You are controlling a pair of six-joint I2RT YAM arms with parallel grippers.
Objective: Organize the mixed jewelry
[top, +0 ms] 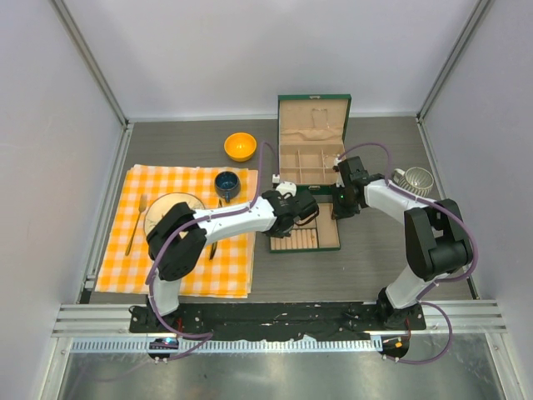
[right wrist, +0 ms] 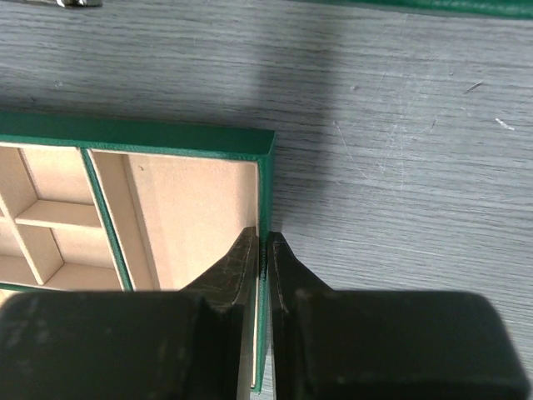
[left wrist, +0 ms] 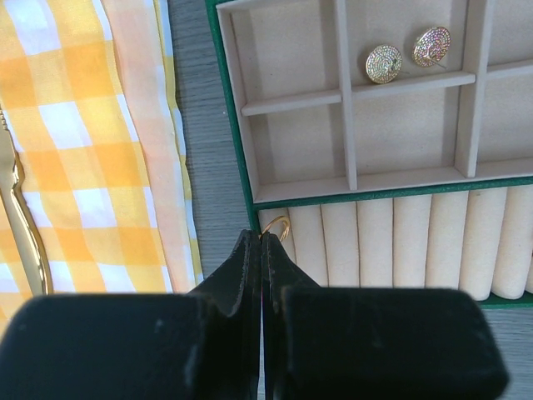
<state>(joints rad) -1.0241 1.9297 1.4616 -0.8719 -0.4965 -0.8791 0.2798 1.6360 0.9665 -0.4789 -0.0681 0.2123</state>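
Pinches a thin gold ring [left wrist: 278, 226] by its edge in the clenched left gripper [left wrist: 261, 242] over the cream ring rolls [left wrist: 375, 242] at the near left of the green jewellery box [left wrist: 391, 192], right gripper [right wrist: 265, 243] clamped on its right wall [right wrist: 268, 183]; risks losing it short of a slot through so slight a hold.

Earrings [left wrist: 383, 63] lie in box [left wrist: 345, 125], cloth [left wrist: 83, 125] to left.

- Jewelry box [right wrist: 166, 140]: green leather-like skin, matt beige velvety lining.
- Worktop [right wrist: 400, 125]: grey wood grain, matt, lightly scratched.
- Cloth [left wrist: 75, 125]: matt woven fabric.
- Earrings [left wrist: 383, 63]: glittery gold metal.
- Ring [left wrist: 279, 223]: glossy gold metal.
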